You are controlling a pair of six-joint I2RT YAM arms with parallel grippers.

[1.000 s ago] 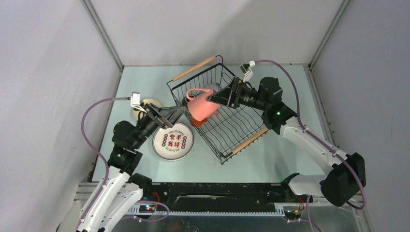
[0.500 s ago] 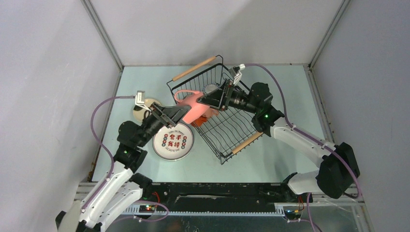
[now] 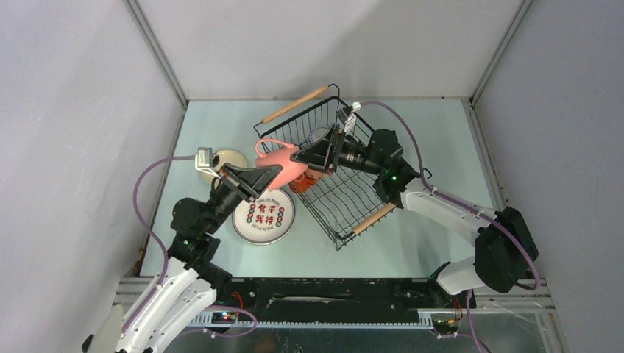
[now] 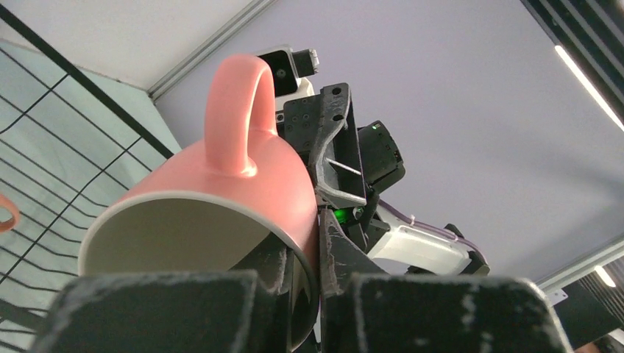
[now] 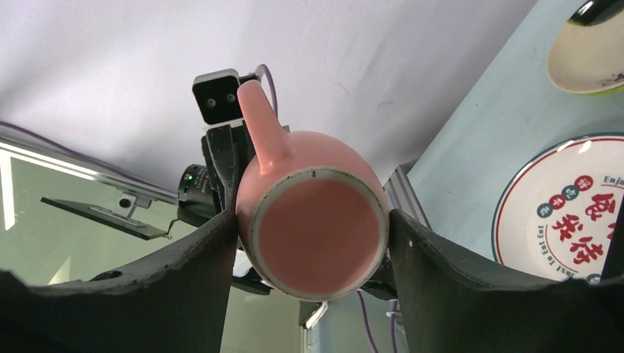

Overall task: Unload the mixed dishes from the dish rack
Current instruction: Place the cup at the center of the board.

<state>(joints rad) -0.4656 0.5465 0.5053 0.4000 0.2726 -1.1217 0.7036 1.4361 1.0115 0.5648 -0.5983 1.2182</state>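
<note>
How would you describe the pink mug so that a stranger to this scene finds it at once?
Find the black wire rack in the middle of the table. At its left corner the left end effector and the right end effector meet. Both grip the mug: pink, on its side in the air, while the plate and saucer lie flat on the table.

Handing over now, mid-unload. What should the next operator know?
Left gripper: shut on the rim of the pink ceramic mug.
Right gripper: shut on its body, mid-air over the left edge of the black wire dish rack.
Done: white green-rimmed plate with red characters and small cream saucer on the table.
Remaining: probably release right, set mug down; an orange dish in the rack.
</note>
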